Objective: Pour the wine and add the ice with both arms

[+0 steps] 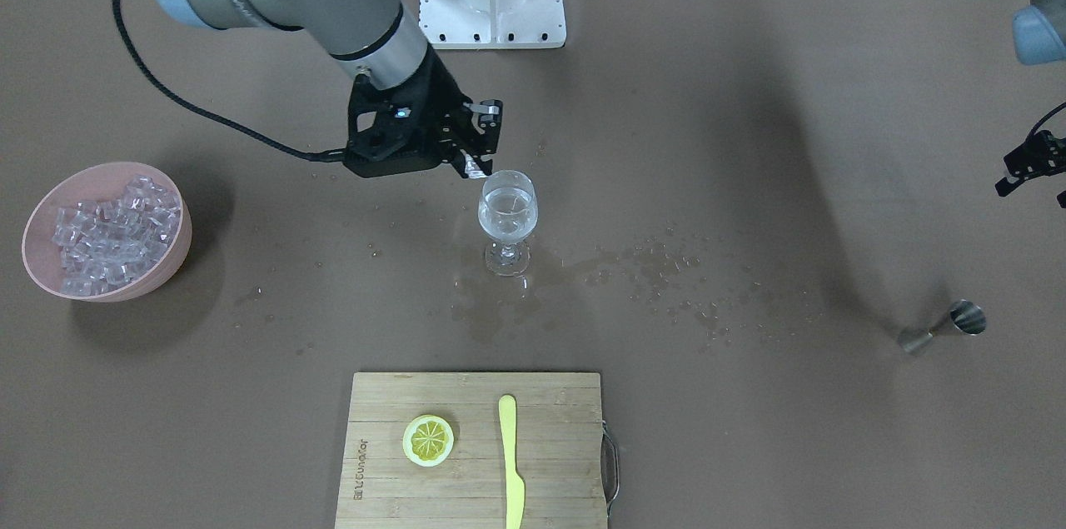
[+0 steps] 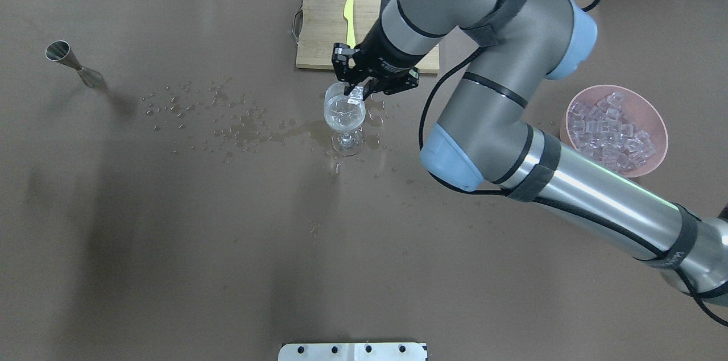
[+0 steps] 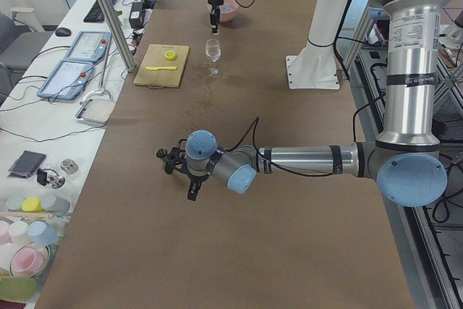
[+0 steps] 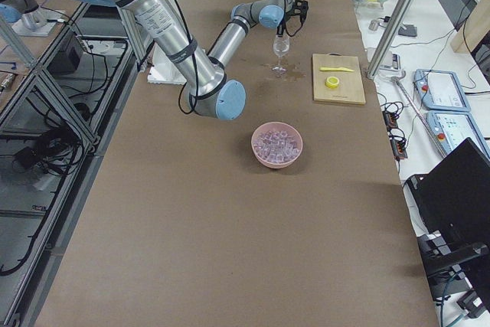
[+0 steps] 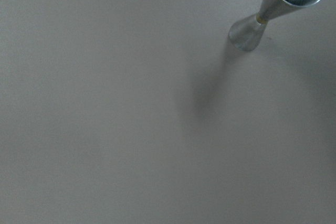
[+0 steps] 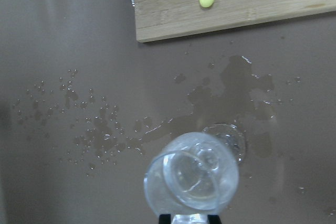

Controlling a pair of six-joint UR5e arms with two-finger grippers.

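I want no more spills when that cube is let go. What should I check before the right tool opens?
1. Ice cube pinched in the right tool: ok.
2. Cube centred over the mouth of the glass: cannot tell. It sits close to the rim in both the front and overhead views.
3. Glass upright on its foot: ok.
4. Wine already in the glass: ok, a small amount.
5. Table dry around the glass: not ok. A spill lies beside the foot, with drops trailing off to one side.
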